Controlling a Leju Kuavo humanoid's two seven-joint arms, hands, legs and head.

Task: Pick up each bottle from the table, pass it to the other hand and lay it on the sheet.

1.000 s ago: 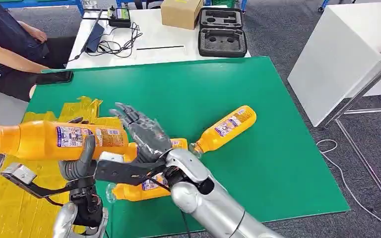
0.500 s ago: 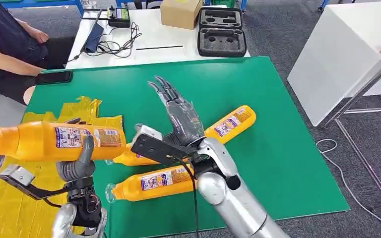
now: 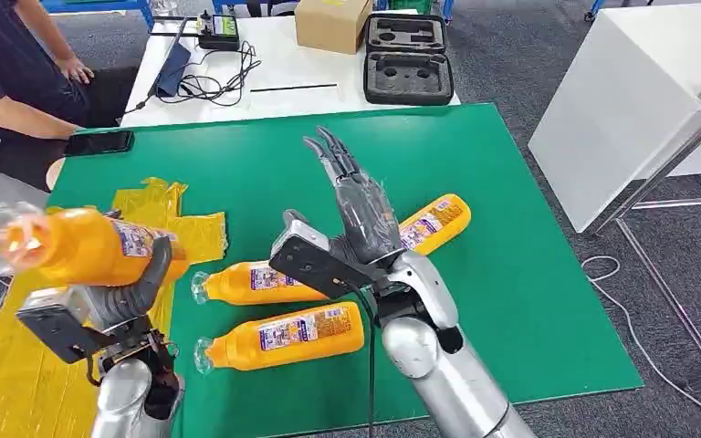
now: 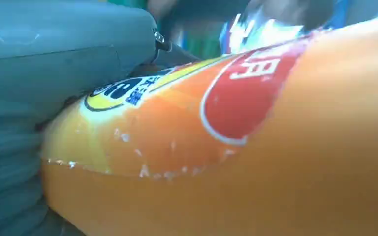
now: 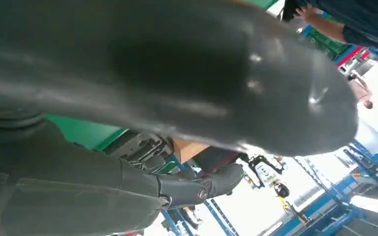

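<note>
Green counter (image 3: 511,301) spreads out in front of me, with a white one behind it carrying cables, a box and a black case, and a person seated at the far left corner. Along the counter's left edge lies the yellow sheet (image 3: 18,365), crumpled at its far end.

My right arm is raised over the middle of the counter, and my right hand (image 3: 360,205) is released, fingers straight and spread, holding nothing. My left hand (image 3: 123,297) is clenched around a bottle (image 3: 82,246), held in the air above the sheet with its clear neck swung toward me and to the left; the left wrist view shows its orange label pressed close against my palm.

Three more bottles lie on the green: one (image 3: 246,283) just right of the sheet, one (image 3: 283,338) nearer me, and one (image 3: 438,222) partly behind my right hand.

I judge the pass is done and the laying down remains. To do it well I should level the bottle, lower it until its side rests on the yellow, well inside the edge, and only then loosen my fingers, so it cannot roll back onto the green.
</note>
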